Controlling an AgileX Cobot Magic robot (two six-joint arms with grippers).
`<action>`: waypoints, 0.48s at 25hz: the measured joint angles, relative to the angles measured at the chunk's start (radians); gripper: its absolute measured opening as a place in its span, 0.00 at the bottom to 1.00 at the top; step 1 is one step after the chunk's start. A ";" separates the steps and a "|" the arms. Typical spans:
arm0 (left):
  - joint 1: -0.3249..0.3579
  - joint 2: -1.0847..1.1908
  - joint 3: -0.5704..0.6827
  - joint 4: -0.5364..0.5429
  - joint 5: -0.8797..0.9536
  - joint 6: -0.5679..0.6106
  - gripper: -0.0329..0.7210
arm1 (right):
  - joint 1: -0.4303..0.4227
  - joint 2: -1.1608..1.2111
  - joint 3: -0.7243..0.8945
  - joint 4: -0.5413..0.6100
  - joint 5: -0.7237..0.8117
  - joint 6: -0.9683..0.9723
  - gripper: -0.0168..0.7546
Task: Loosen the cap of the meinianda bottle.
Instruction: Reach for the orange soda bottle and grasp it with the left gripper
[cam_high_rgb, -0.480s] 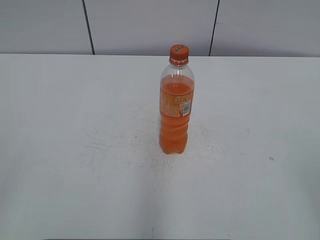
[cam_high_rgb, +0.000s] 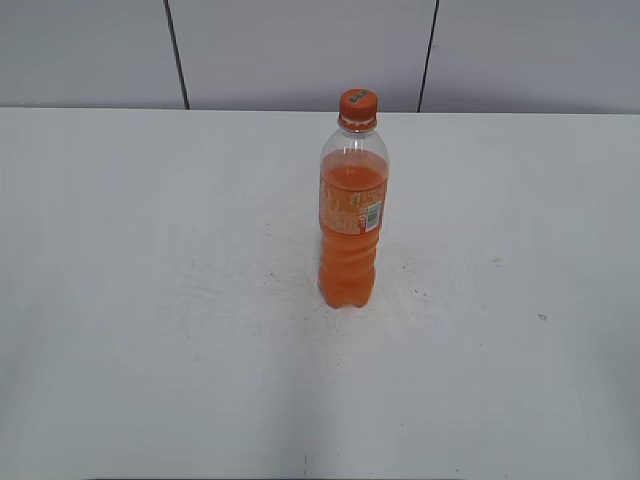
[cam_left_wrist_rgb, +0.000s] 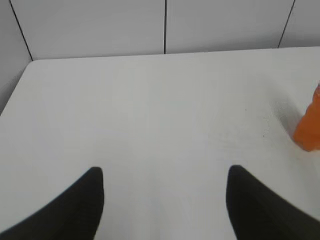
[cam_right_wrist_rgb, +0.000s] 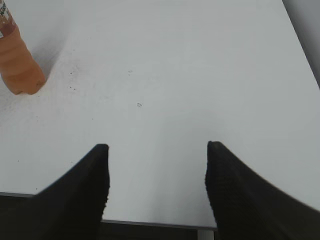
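Orange soda is seen filling most of one slim clear bottle (cam_high_rgb: 349, 225), which is stood upright a little right of the middle of the white worktop (cam_high_rgb: 150, 300), towards its far half. One small round orange cap (cam_high_rgb: 358, 105) is seated on the neck, with a light mark on its top, and one orange label with a white barcode patch is wrapped around the upper body. No second bottle or cap is counted in any view.

Two hands are counted, one per wrist view, and neither is seen in the exterior view. The left hand (cam_left_wrist_rgb: 165, 205) is held spread above bare worktop, its two dark fingers (cam_left_wrist_rgb: 75, 210) set well apart with nothing between them; only the orange base of the bottle (cam_left_wrist_rgb: 309, 125) is caught at the right edge of that view, well apart from the fingers. The right hand (cam_right_wrist_rgb: 156, 190) is likewise held spread (two dark fingers (cam_right_wrist_rgb: 240, 195), empty gap) near the front edge of the worktop, and the lower part of the bottle (cam_right_wrist_rgb: 17, 62) is seen at the upper left of that view, again well apart. A few small dark specks are scattered on the worktop around the bottle's base. Pale wall panels (cam_high_rgb: 300, 50) with dark seams are seen behind the worktop.
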 joint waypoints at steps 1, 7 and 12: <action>0.000 0.005 -0.011 0.000 -0.024 0.000 0.67 | 0.000 0.000 0.000 0.000 0.000 0.000 0.62; 0.000 0.125 -0.097 0.001 -0.230 0.000 0.67 | 0.000 0.000 0.000 0.000 0.000 0.000 0.62; 0.000 0.353 -0.098 0.001 -0.502 0.000 0.67 | 0.000 0.000 0.000 0.000 0.000 0.000 0.62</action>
